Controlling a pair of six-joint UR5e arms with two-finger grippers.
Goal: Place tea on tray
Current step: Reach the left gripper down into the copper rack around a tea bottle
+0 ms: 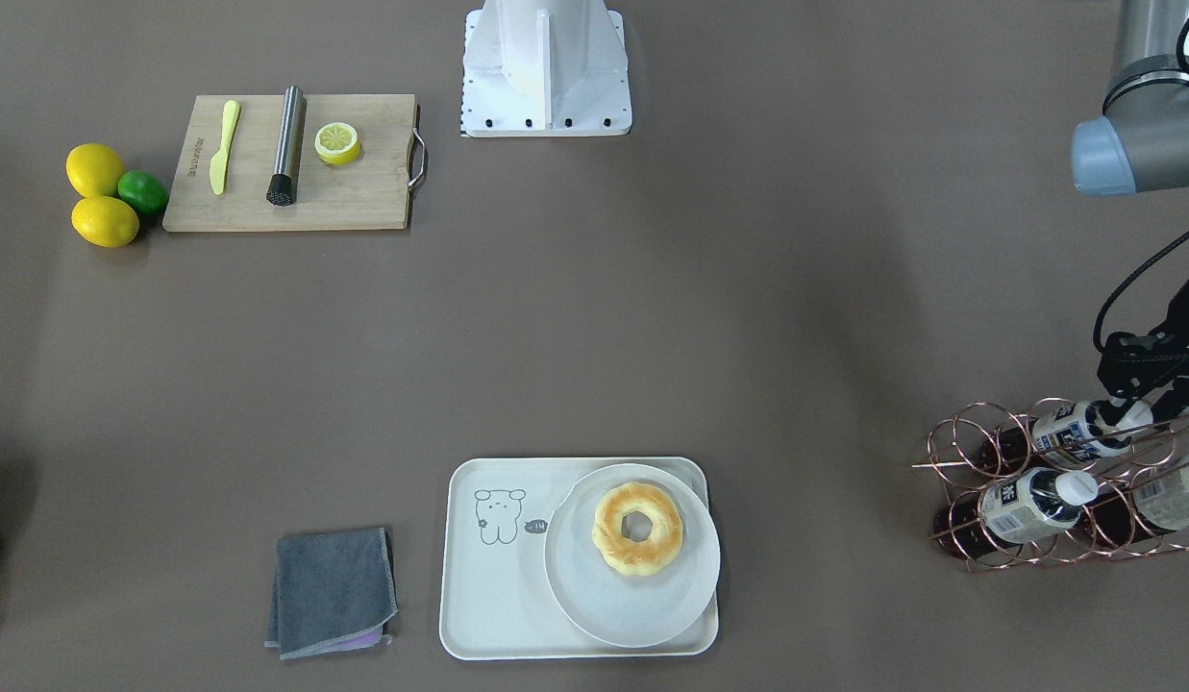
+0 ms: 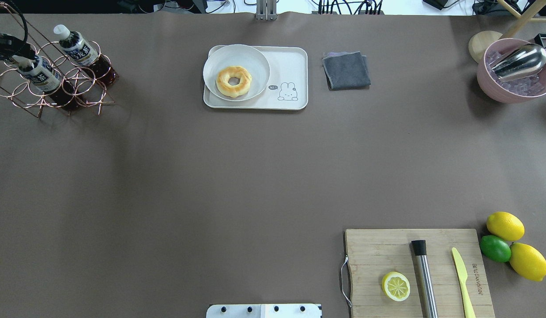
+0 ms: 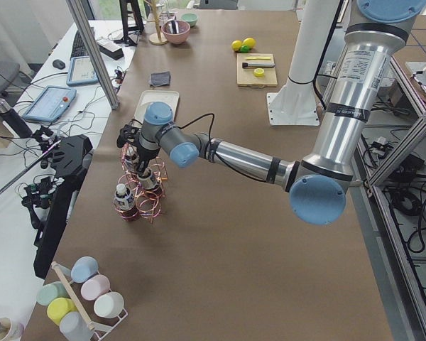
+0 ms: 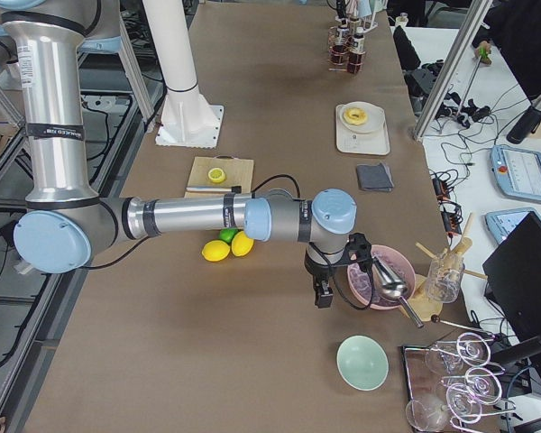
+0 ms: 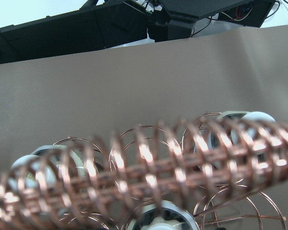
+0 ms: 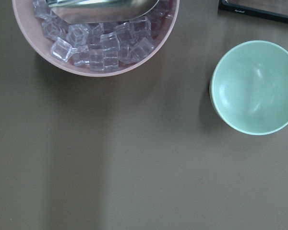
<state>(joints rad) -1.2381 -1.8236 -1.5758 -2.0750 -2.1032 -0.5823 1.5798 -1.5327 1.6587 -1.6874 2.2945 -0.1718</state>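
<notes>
Three alike tea bottles lie in a copper wire rack (image 1: 969, 452). The top bottle (image 1: 1075, 434) has a white cap, and it also shows in the overhead view (image 2: 36, 74). My left gripper (image 1: 1147, 399) hangs at that bottle's cap with its fingers apart. It looks open and holds nothing. The cream tray (image 1: 493, 596) with a line-drawn bear sits far from the rack and carries a round white plate (image 1: 632, 605) with a donut (image 1: 638, 528). My right gripper (image 4: 323, 296) hovers beside a pink ice bowl; I cannot tell if it is open or shut.
A grey cloth (image 1: 333, 591) lies beside the tray. A wooden cutting board (image 1: 363, 192) holds a knife, a metal muddler and a lemon half, with lemons and a lime (image 1: 142, 192) beside it. The pink ice bowl (image 2: 515, 79) and a green bowl (image 6: 254, 86) stand at the right end.
</notes>
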